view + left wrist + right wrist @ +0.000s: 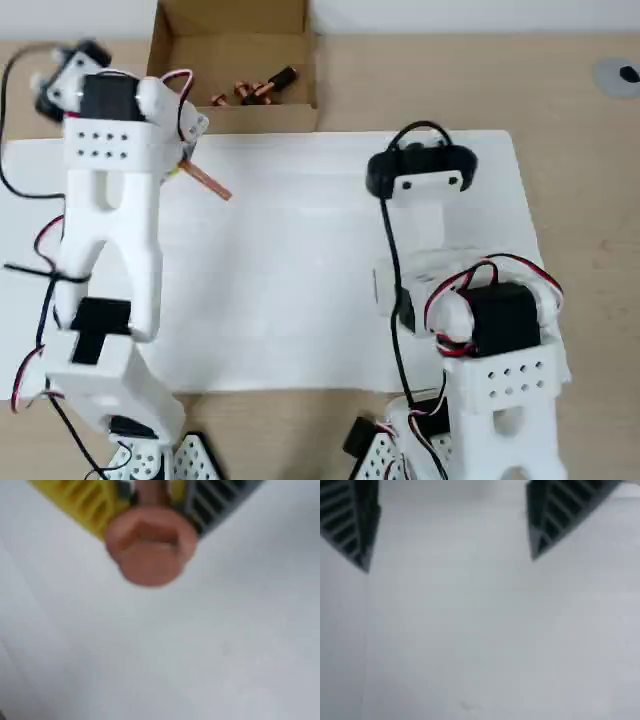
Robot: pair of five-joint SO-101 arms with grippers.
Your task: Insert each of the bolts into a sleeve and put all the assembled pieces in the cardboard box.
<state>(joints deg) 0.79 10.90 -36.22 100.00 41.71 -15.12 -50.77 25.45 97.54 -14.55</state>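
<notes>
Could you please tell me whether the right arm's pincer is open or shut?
Open. On the right pincer the fingers stand wide apart, with only the white sheet between them.

Copper bolt [150,550], white mat [300,290]

Left gripper [150,510] clamped; right gripper [451,560] seemingly spread apart.

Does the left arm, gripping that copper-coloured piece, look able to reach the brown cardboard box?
Probably yes: the left gripper, shut on the copper-coloured piece, sits right beside the open brown cardboard box, with nothing in between.
</notes>
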